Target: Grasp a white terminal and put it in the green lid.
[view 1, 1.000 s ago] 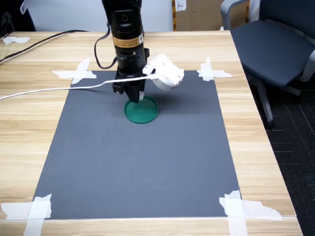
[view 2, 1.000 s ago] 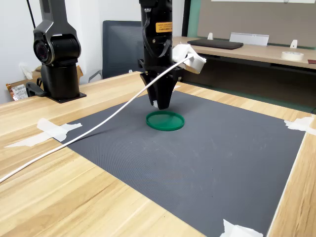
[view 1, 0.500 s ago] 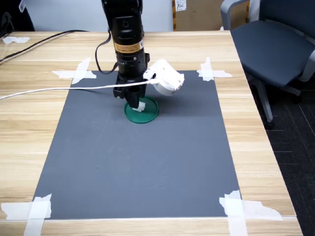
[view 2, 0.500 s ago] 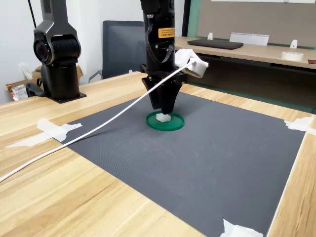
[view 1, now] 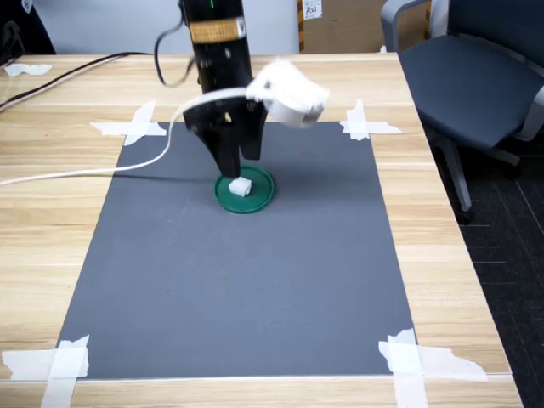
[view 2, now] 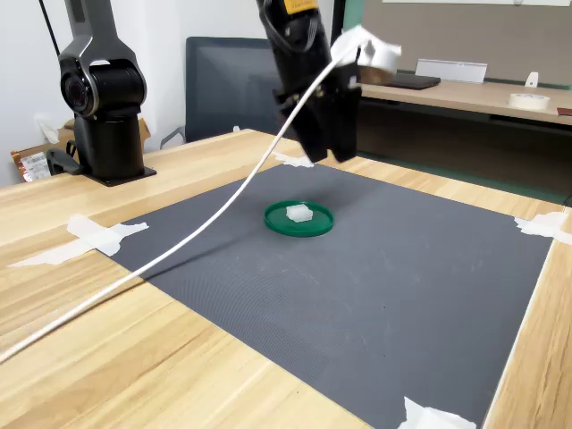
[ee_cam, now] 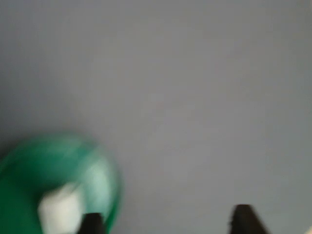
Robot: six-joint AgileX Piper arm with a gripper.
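Note:
The white terminal [view 1: 240,186] lies inside the green lid [view 1: 262,192] on the grey mat, free of the gripper. In the second exterior view the terminal [view 2: 298,213] rests near the middle of the lid [view 2: 318,223]. My gripper [view 1: 240,166] hangs well above the lid, open and with nothing in it. In the second exterior view the gripper [view 2: 332,152] is up and toward the second exterior view's right of the lid. The blurred wrist view shows the lid [ee_cam: 44,165] with the terminal [ee_cam: 61,209] on it, off to one side of the open gripper [ee_cam: 168,222]. Only bare mat lies between its dark fingertips [ee_cam: 243,217].
The dark grey mat [view 1: 238,280] is taped at its corners to a wooden table [view 1: 51,212]. A white cable [view 1: 85,174] trails from the arm across the mat's edge. An office chair [view 1: 467,76] stands beside the table. The arm's own black base [view 2: 103,98] stands at the table's back.
The gripper lowered the terminal into the lid, let go of it, then rose and drew away. The terminal now lies free in the lid.

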